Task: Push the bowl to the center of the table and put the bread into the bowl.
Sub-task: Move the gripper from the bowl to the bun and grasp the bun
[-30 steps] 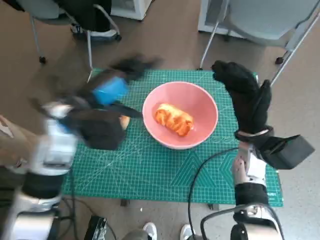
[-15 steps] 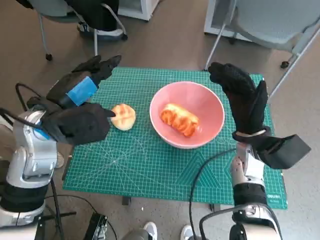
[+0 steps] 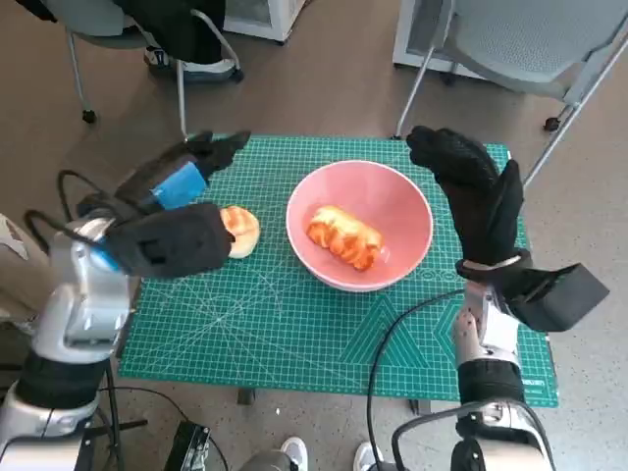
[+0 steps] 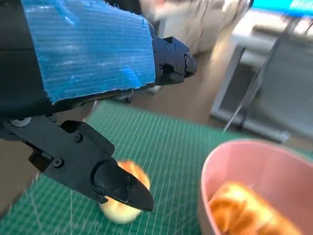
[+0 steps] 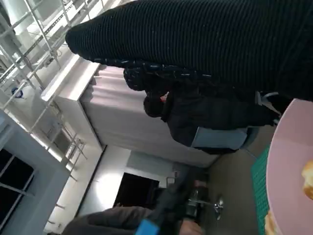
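A pink bowl (image 3: 392,201) stands near the middle of the green cutting mat (image 3: 294,324) and holds a long orange-glazed bread (image 3: 341,235). Its rim (image 4: 230,152) and that bread (image 4: 244,208) also show in the left wrist view. A small round bun (image 3: 241,229) lies on the mat left of the bowl, seen too as the pale bun (image 4: 124,205) under my left fingers. My left hand (image 3: 167,211) hovers over the mat just left of the bun, fingers apart, holding nothing. My right hand (image 3: 476,196) stands upright beside the bowl's right rim, fingers together and empty.
Chair legs (image 3: 182,93) stand on the floor beyond the mat's far left corner, and a grey chair (image 3: 530,39) beyond its far right. A person in dark clothes (image 5: 215,112) sits behind. Black cables (image 3: 392,343) run across the mat's near edge.
My left hand swung out to the left, uncovering the bun, and has now drifted back right towards it. The right hand has hardly moved. The camera shifted slightly.
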You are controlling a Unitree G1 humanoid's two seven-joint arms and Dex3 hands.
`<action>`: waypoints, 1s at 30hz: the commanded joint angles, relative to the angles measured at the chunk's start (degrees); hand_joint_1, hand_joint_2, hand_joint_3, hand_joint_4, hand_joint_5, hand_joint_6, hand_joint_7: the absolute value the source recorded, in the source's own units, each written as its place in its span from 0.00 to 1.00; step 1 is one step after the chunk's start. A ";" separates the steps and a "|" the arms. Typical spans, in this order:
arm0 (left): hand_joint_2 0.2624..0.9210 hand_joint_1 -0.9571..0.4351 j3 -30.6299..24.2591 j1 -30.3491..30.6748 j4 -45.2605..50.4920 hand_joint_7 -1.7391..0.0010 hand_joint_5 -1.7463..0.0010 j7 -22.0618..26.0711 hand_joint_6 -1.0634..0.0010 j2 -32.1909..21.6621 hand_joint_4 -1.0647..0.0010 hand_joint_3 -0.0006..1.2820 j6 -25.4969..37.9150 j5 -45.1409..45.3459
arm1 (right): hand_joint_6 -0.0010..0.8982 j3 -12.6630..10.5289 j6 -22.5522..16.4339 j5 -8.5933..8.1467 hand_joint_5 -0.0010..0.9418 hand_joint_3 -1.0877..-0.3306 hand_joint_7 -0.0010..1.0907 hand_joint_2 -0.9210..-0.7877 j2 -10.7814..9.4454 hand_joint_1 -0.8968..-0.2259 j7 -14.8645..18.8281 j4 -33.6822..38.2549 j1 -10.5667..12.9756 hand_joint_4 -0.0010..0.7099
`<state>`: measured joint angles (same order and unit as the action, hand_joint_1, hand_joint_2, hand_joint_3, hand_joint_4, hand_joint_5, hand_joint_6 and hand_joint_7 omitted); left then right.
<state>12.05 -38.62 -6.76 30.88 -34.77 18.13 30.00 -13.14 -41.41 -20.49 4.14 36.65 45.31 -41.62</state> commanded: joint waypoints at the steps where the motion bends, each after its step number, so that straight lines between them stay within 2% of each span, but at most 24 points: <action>1: 0.65 0.48 2.64 -4.05 -6.21 1.00 1.00 -0.13 0.87 1.08 1.00 0.00 -0.34 1.50 | 0.09 -0.17 0.95 -0.56 0.00 0.44 0.47 0.00 0.31 0.35 0.74 1.24 0.38 0.32; 13: 0.64 0.44 9.24 -11.86 -23.96 1.00 1.00 0.21 0.88 3.72 1.00 0.00 -2.62 4.82 | 0.09 -0.42 0.98 -0.47 0.00 0.44 0.47 0.00 0.68 0.35 0.57 0.83 0.68 0.32; 30: 0.64 0.38 13.46 -19.65 -43.54 1.00 1.00 -1.99 0.87 8.31 1.00 0.00 -5.60 6.29 | 0.09 -0.60 0.98 -0.43 0.00 0.44 0.47 0.00 0.80 0.35 0.40 0.31 1.10 0.32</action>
<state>24.75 -55.90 -47.90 29.51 -27.37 13.01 35.71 -13.54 -41.09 -20.50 4.58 36.92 45.34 -41.73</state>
